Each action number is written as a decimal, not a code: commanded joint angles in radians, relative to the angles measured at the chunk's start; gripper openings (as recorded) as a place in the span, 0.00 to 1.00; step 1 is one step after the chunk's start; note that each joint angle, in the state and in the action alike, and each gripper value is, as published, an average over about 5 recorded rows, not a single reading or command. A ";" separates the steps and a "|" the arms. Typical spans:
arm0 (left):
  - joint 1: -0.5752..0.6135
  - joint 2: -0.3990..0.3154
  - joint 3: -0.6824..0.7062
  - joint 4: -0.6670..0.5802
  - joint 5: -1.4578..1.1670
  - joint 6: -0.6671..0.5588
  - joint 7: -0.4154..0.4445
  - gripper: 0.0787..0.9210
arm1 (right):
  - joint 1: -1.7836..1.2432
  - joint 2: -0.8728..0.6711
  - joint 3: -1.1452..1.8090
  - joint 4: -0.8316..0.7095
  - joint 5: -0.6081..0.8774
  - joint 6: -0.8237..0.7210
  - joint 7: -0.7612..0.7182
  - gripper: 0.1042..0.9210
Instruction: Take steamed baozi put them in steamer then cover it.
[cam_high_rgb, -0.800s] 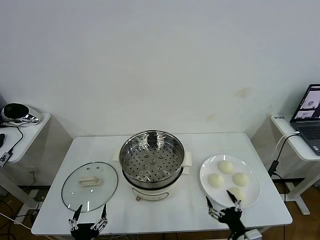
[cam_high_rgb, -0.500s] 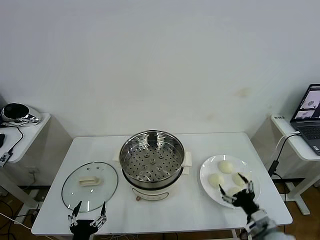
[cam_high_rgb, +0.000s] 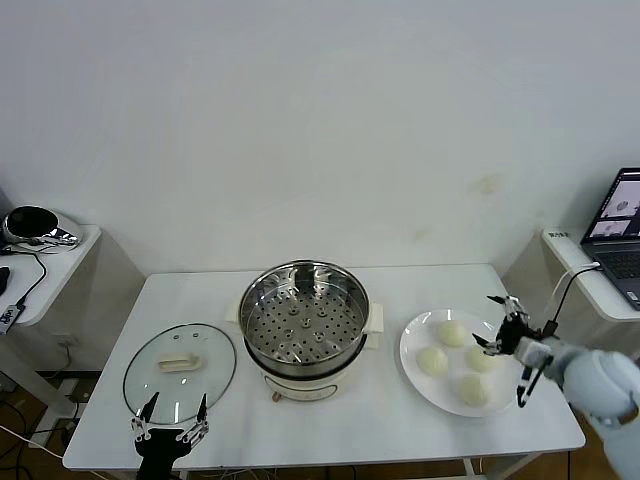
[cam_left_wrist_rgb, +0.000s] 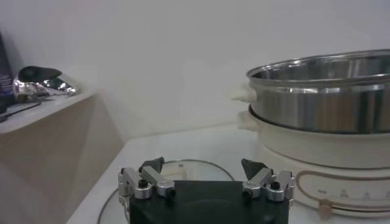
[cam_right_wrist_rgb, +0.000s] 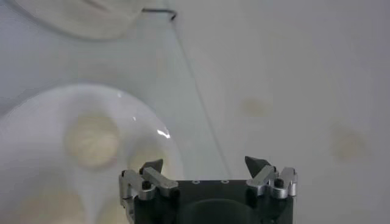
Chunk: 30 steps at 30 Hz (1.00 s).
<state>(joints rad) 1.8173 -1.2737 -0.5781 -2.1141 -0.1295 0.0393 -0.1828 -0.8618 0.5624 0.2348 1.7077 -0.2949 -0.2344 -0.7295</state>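
Resting on a white plate (cam_high_rgb: 412, 340) toward the desk's right edge, four steamed baozi (cam_high_rgb: 433, 361), all yet to be moved. Standing empty at the desk's centre, the steamer (cam_high_rgb: 303, 318), perforated tray bare; lying flat toward the front-left corner, the cover (cam_high_rgb: 179, 372), handle up. Poised over the plate's right rim, the right gripper (cam_high_rgb: 508, 352), jaws spread wide and holding nothing. Parked at the front edge just before the cover, the left gripper (cam_high_rgb: 168, 433), likewise released and empty. Judged as the reach for a first bun: best done by centring the spread jaws on one bun, descending straight, closing only lightly so the soft dough is not dented, then lifting clear of its neighbours before crossing to the steamer.
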 joint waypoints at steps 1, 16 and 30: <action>-0.011 0.004 -0.001 -0.001 0.004 0.021 -0.002 0.88 | 0.390 -0.137 -0.345 -0.141 -0.012 -0.021 -0.209 0.88; -0.002 0.003 -0.021 -0.019 0.008 0.021 -0.004 0.88 | 0.693 0.023 -0.700 -0.418 0.025 0.063 -0.364 0.88; 0.012 0.005 -0.042 -0.027 0.010 0.016 -0.002 0.88 | 0.693 0.195 -0.736 -0.573 -0.016 0.117 -0.338 0.88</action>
<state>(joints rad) 1.8315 -1.2691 -0.6214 -2.1416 -0.1205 0.0534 -0.1852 -0.2229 0.7095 -0.4405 1.2004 -0.3111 -0.1327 -1.0458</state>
